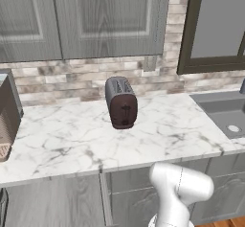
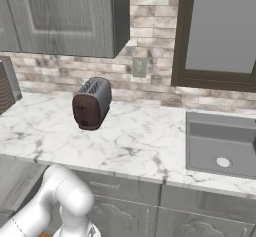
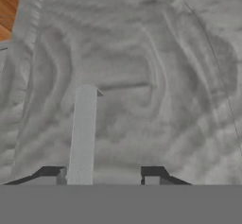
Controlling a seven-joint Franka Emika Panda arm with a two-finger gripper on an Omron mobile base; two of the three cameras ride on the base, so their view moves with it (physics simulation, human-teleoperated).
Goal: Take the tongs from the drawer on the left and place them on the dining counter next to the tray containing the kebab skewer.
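The hand view looks closely at the drawer (image 3: pixel 142 76), a plain grey wood-grain front. Its pale grey bar handle (image 3: pixel 82 133) runs up from the bottom of that view. My gripper (image 3: pixel 101 173) is open: the handle stands between the two dark fingertips, close by the left fingertip (image 3: pixel 52 173), with a wide gap to the right one. The same wood-grain front shows under the worktop at the lower left (image 1: pixel 52 202). My white arm (image 1: pixel 179 192) bends down in front of the cabinets. The tongs, dining counter, tray and kebab skewer are out of view.
A dark toaster (image 1: pixel 121 102) stands on the marble worktop (image 1: pixel 72 140) against the brick wall. A grey sink (image 1: pixel 225 113) lies at the right. A brown ribbed appliance (image 1: pixel 7 120) sits at the left edge. Grey wall cabinets hang above. Wooden floor (image 3: pixel 9 5) shows beside the drawer.
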